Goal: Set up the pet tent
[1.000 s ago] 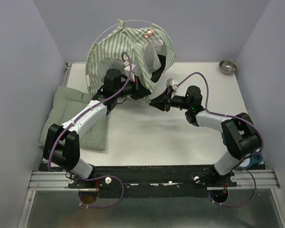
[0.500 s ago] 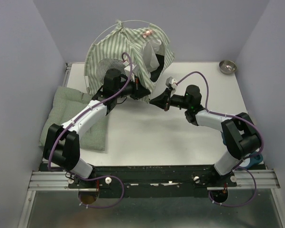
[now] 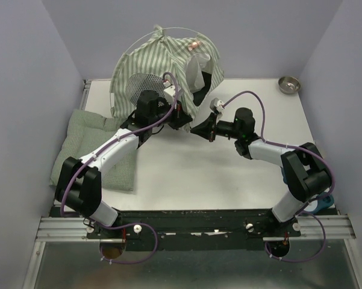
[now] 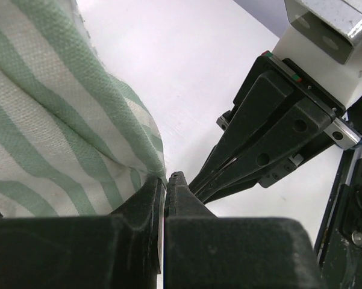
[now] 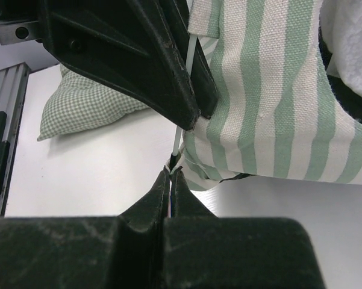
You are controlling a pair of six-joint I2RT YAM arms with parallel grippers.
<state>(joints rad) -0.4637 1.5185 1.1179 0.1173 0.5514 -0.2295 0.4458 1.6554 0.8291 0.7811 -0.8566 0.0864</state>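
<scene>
The pet tent [image 3: 162, 63], green-and-white striped with a grey mesh window [image 3: 143, 81], stands domed at the back of the table. A thin whitish pole [image 3: 137, 41] arcs over it, and a pink tag [image 3: 194, 43] sits near the top. My left gripper [image 3: 184, 118] is shut on the tent's lower front hem [image 4: 141, 159]. My right gripper [image 3: 196, 128] meets it tip to tip and is shut on a small corner piece of the tent, where a pole end [image 5: 179, 137] enters. The striped fabric [image 5: 271, 90] hangs just above the right fingertips.
A flat green checked cushion [image 3: 96, 147] lies at the left, partly under the left arm, and shows in the right wrist view [image 5: 84, 105]. A small metal bowl [image 3: 289, 84] sits at the back right corner. A blue object [image 3: 326, 200] lies by the right arm's base.
The left gripper has sunk slightly and turned a little with the hem, and the tent has leaned a little to the right. The right gripper has crept slightly left, now shut.
</scene>
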